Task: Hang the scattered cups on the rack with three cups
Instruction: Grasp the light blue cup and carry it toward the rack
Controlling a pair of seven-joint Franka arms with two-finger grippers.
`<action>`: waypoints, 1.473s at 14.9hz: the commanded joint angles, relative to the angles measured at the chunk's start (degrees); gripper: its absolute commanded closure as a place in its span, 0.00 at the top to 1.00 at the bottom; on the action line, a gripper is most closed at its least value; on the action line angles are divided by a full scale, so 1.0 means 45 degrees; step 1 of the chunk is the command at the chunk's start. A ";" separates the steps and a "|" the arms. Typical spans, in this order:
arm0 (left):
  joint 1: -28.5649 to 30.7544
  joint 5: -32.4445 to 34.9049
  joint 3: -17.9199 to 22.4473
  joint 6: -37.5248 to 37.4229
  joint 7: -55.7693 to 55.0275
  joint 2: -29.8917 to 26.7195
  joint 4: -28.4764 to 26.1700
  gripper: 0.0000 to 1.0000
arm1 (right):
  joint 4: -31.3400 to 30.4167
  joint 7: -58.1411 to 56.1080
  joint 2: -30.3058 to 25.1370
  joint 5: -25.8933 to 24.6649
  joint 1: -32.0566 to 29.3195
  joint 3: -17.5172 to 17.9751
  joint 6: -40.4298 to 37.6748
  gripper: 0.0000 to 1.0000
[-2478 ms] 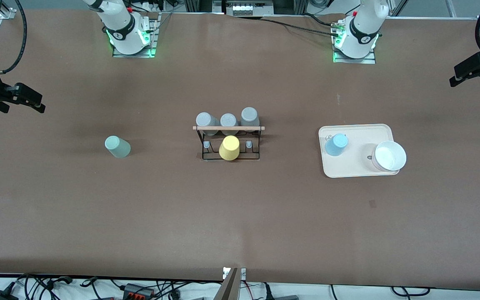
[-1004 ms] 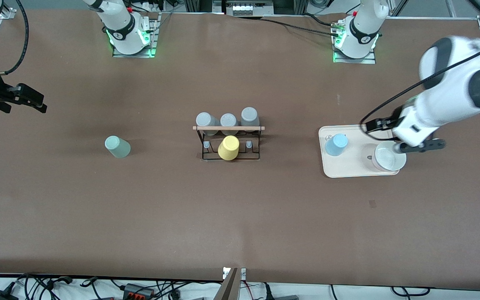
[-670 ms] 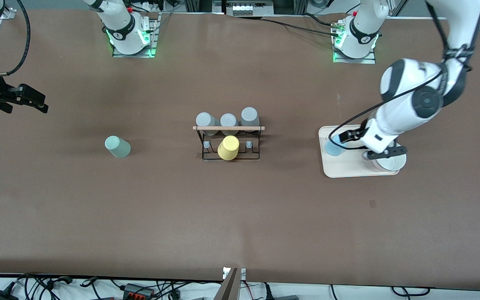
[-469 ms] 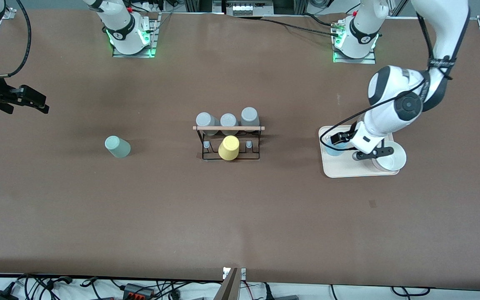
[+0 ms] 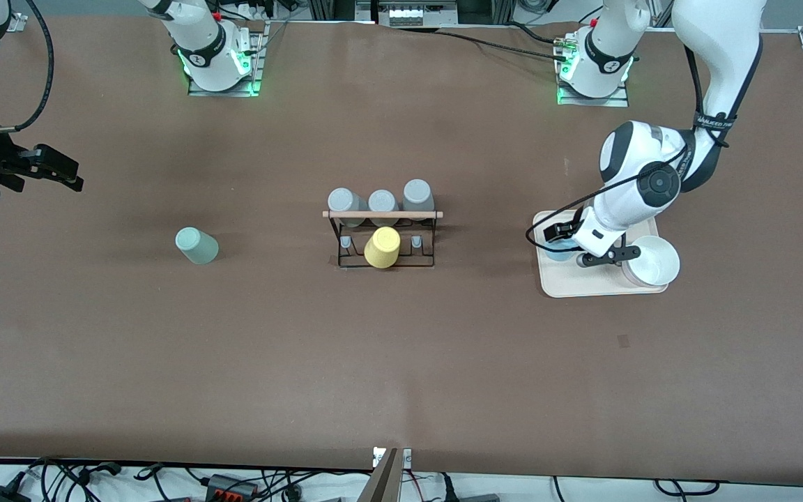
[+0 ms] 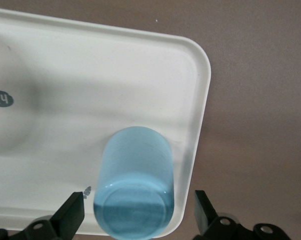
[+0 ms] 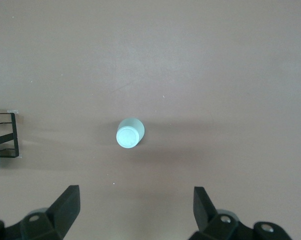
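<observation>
The light blue cup [image 5: 555,254] stands upside down on the beige tray [image 5: 583,284]. My left gripper [image 5: 572,245] is low over it and open, with one finger on each side of the cup [image 6: 135,180] and a gap to both, as the left wrist view [image 6: 138,205] shows. The pale mint cup [image 5: 196,245] stands upside down on the bare table toward the right arm's end. My right gripper [image 5: 56,173] hangs high and open at that end, and its wrist view [image 7: 135,196] shows the mint cup [image 7: 130,133] well below. The black wire rack [image 5: 382,214] stands mid-table.
Three grey cups [image 5: 380,201] and a yellow cup [image 5: 383,247] hang on the rack. A white bowl [image 5: 652,262] sits on the tray [image 6: 90,75] beside my left gripper. The rack's corner [image 7: 5,135] shows in the right wrist view.
My left arm swung in from the table's end and came down over the tray, bringing its open fingers around the blue cup. My right arm has barely moved.
</observation>
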 commanded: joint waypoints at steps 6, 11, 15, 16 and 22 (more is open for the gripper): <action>-0.0123 0.0544 0.0011 -0.0195 -0.0230 -0.0106 -0.0007 0.40 | -0.0011 -0.0138 -0.0100 -0.0127 -0.0137 0.0156 -0.0094 1.00; -0.0104 0.0524 -0.0008 -0.3547 -0.0753 -0.0087 0.3189 0.38 | -0.0011 -0.0098 -0.0100 -0.0146 -0.0137 0.0156 -0.0074 1.00; -0.0823 0.0330 -0.0067 -0.5641 -0.3114 -0.0029 0.5711 0.38 | 0.0009 -0.0157 -0.0080 -0.0263 -0.0117 0.0156 -0.0074 1.00; -0.1175 0.0309 -0.0067 -0.5761 -0.3952 0.0029 0.6161 0.39 | 0.0009 -0.0176 -0.0061 -0.0283 -0.0117 0.0156 -0.0093 1.00; -0.3479 -0.0452 -0.0067 -0.6620 -0.8153 0.1647 0.9577 0.39 | 0.0107 -0.0138 -0.0080 -0.0263 0.0252 0.0175 -0.0094 1.00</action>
